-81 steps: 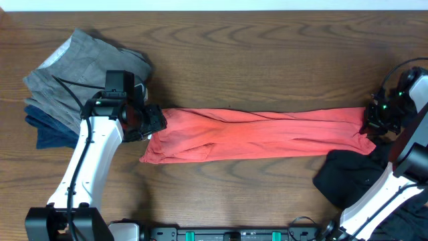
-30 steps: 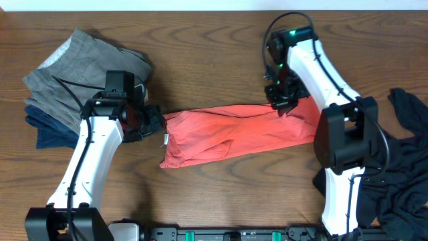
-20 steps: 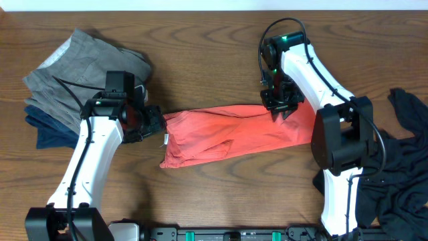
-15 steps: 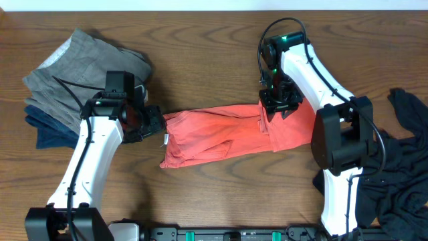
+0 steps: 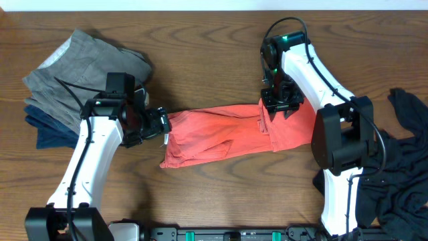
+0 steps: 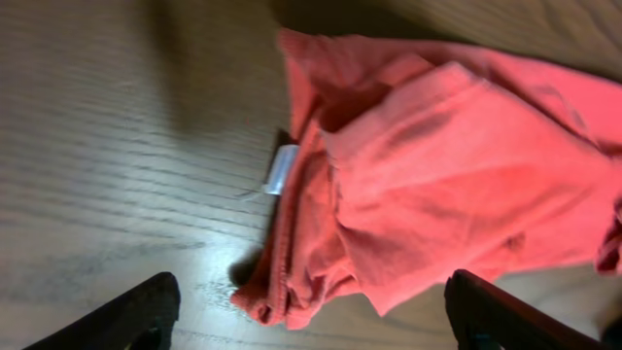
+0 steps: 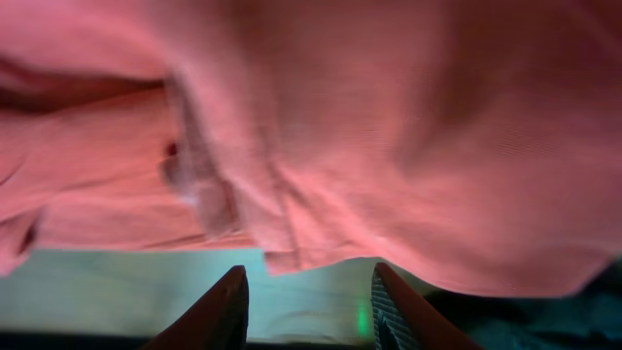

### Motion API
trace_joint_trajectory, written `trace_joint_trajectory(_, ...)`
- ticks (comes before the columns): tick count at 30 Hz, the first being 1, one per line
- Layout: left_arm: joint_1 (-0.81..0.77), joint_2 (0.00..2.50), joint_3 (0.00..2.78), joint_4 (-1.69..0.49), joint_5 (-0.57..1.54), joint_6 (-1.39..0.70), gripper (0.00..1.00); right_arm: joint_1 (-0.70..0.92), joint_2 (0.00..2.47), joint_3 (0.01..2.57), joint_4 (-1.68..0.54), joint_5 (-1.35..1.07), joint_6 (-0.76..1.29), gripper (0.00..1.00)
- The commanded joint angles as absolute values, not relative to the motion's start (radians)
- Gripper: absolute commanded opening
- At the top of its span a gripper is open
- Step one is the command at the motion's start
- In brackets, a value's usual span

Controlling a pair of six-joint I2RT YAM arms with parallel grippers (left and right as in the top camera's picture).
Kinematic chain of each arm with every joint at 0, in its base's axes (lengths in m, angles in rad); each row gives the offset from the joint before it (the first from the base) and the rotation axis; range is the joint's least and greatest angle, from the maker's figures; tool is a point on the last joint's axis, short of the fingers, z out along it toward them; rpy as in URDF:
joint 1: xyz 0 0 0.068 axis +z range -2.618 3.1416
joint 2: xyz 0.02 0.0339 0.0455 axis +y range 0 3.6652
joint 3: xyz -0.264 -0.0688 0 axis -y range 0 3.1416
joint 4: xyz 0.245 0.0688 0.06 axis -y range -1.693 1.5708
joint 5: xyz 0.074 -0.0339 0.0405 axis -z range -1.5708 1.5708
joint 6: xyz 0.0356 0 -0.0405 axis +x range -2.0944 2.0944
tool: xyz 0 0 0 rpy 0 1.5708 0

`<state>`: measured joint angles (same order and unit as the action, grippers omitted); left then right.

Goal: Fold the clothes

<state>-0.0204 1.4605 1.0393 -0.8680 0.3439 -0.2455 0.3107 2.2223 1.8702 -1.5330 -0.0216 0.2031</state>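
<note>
On the wooden table (image 5: 200,53) I see the coral-red T-shirt (image 5: 221,134) lying bunched lengthwise at the middle, its right end doubled over, with the black garment (image 5: 401,174) heaped at the right edge and the grey and navy stack (image 5: 73,67) at far left. My left gripper (image 6: 311,316) is spread wide and empty just beside the shirt's left end, by its white tag (image 6: 283,167). My right gripper (image 7: 309,297) sits over the doubled end, fingers narrowly parted, gripping nothing.
</note>
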Motion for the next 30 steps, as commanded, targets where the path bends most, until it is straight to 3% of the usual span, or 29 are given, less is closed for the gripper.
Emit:
trace_joint_trajectory(1,-0.019,1.502,1.03,-0.871,0.448,-0.146,0.91,0.3,2.197,1.868,-1.538,0.085,0.315,0.4)
trace_joint_trajectory(19,-0.065,1.853,1.029,-0.736,0.562,-0.12,0.92,0.217,2.164,1.868,-1.558,0.109,0.336,0.41)
trace_joint_trajectory(21,-0.085,1.867,1.029,-0.718,0.562,-0.12,0.88,0.213,2.164,1.868,-1.557,0.109,0.336,0.41)
trace_joint_trajectory(26,-0.114,1.866,1.03,-0.674,0.56,-0.12,0.13,0.205,2.164,1.868,-1.557,0.109,0.324,0.41)
trace_joint_trajectory(27,-0.112,1.864,1.033,-0.672,0.546,-0.121,0.06,0.203,2.164,1.868,-1.559,0.11,0.32,0.41)
trace_joint_trajectory(30,-0.094,1.854,1.065,-0.705,0.453,-0.133,0.06,0.186,2.164,1.868,-1.565,0.128,0.32,0.41)
